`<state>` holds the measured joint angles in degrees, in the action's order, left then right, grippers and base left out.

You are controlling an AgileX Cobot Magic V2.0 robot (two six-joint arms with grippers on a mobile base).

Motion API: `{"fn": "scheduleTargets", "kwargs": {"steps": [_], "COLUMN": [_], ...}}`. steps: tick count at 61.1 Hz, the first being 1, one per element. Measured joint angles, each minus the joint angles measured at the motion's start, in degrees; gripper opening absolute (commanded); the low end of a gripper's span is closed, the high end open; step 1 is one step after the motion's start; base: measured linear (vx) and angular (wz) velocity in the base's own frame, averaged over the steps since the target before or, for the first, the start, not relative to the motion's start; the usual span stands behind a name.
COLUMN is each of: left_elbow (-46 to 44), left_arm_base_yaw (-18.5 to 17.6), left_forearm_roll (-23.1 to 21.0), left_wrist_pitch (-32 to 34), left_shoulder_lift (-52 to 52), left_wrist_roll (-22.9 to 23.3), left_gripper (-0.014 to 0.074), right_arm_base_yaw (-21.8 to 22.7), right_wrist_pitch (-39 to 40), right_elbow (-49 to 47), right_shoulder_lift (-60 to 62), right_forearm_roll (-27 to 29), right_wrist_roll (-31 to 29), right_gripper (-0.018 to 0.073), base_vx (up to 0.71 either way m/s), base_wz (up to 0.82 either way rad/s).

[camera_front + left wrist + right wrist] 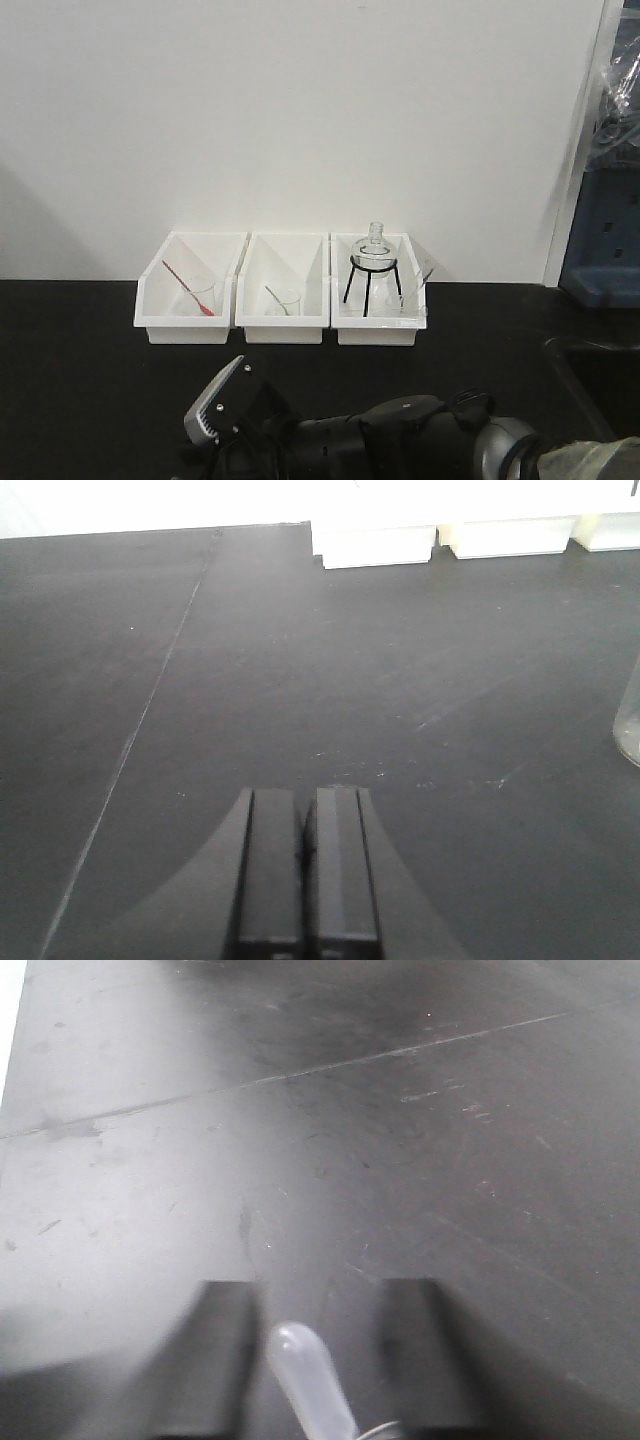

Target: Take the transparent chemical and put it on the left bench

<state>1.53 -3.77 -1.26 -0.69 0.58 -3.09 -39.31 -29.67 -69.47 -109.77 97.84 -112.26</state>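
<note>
The front camera is looking from above the arms across the black worktop (80,380) toward three white bins (285,290) at the wall. The left wrist camera is sitting low over its tool (305,870), facing those bins from farther off. The right wrist camera is pointing steeply down, close to bare worktop.

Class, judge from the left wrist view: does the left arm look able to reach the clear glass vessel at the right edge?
Probably yes: only bare bench separates the shut left gripper from the clear glass vessel; it must open first.
</note>
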Motion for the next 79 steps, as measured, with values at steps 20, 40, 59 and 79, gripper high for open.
{"fn": "scheduleTargets", "kwargs": {"steps": [20, 40, 59, 79], "left_elbow": [0.00, 0.00, 0.00, 0.00], "left_arm_base_yaw": [0.00, 0.00, 0.00, 0.00], "left_forearm_roll": [0.00, 0.00, 0.00, 0.00], "left_wrist_pitch": [0.00, 0.00, 0.00, 0.00], "left_shoulder_lift": [0.00, 0.00, 0.00, 0.00], "left_wrist_roll": [0.00, 0.00, 0.00, 0.00], "left_gripper": [-0.0003, -0.0003, -0.0003, -0.0003], "right_arm_base_yaw": [0.00, 0.00, 0.00, 0.00], "right_wrist_pitch": [1.05, 13.29, 27.71, 39.12], "right_elbow": [0.00, 0.00, 10.12, 29.05], "right_shoulder_lift": [9.98, 33.89, 52.94, 66.75], "right_forearm_roll": [0.00, -7.29, -22.81, -22.18], "right_wrist_roll": [0.53, 15.29, 30.33, 31.03], "right_gripper": [0.0353, -0.0006, -0.0004, -0.0004], "base_vx": [0.00, 0.00, 0.00, 0.00], "base_wz": [0.00, 0.00, 0.00, 0.00]}}
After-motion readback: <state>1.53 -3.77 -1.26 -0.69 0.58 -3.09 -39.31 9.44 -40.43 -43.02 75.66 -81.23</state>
